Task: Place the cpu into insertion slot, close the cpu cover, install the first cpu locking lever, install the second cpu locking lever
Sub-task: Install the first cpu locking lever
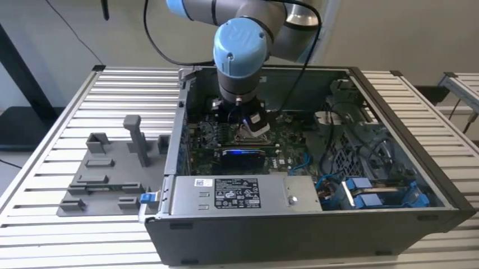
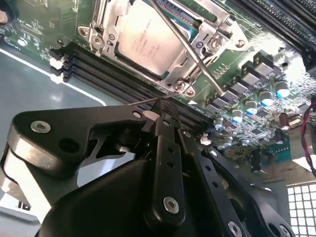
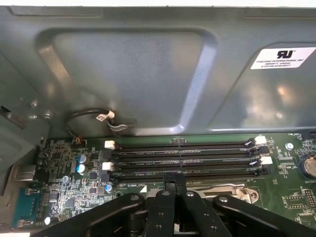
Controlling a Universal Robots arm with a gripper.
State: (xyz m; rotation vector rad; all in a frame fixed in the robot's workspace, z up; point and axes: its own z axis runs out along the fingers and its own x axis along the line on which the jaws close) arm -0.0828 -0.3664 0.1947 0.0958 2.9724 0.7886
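The open computer case [image 1: 314, 224] stands on the slatted tabletop [image 1: 90, 89], and the arm reaches down into it toward the exterior view's left. The cpu [image 2: 148, 42] sits in the insertion slot [image 2: 183, 88], with the cpu cover [image 2: 170, 74] lying flat over its edges. One locking lever [image 2: 194, 54] runs slantwise across the cover. The tool [image 2: 165, 104] is narrow, its fingertips drawn together just beside the socket and next to the memory slots [image 3: 182, 158]. A second thin lever rod [image 2: 138, 102] meets its tip; whether gripped or only touched, I cannot tell.
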